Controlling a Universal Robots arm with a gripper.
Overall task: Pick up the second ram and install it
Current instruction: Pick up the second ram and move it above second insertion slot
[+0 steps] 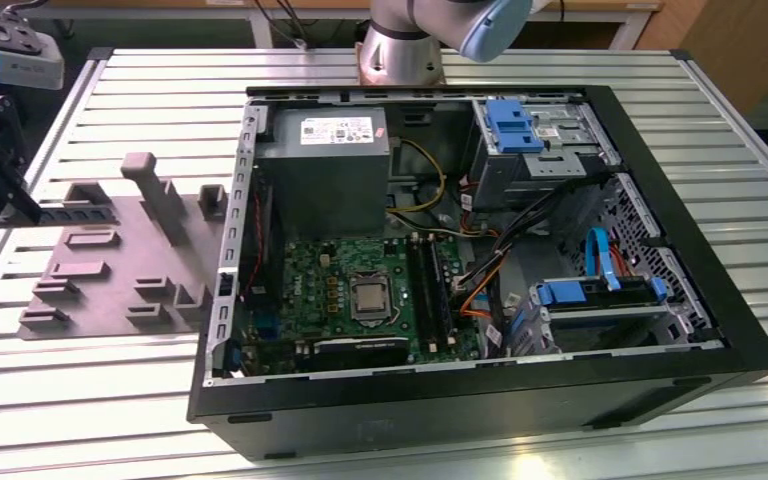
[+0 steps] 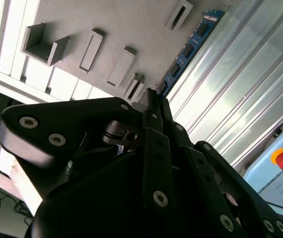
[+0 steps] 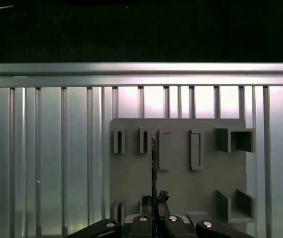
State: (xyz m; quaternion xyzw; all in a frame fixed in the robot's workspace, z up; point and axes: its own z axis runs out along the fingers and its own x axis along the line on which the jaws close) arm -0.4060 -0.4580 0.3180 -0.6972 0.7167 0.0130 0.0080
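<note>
Claw (image 2: 152, 99) clamped on one end of ram (image 2: 187, 49), rest jutting out over grey plate (image 1: 97, 275) on table (image 1: 91, 400). End grip likely leaves contact edge free. Computer case (image 1: 491, 400) well apart.

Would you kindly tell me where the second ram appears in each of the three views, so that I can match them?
Exterior view: the second ram juts from the gripper at the exterior view's left, over the fixture plate.
Second wrist view: a bluish strip running out from the gripper.
First wrist view: edge-on, a thin dark line leaving the gripper.
Shared landmark: the fixture plate.
</note>
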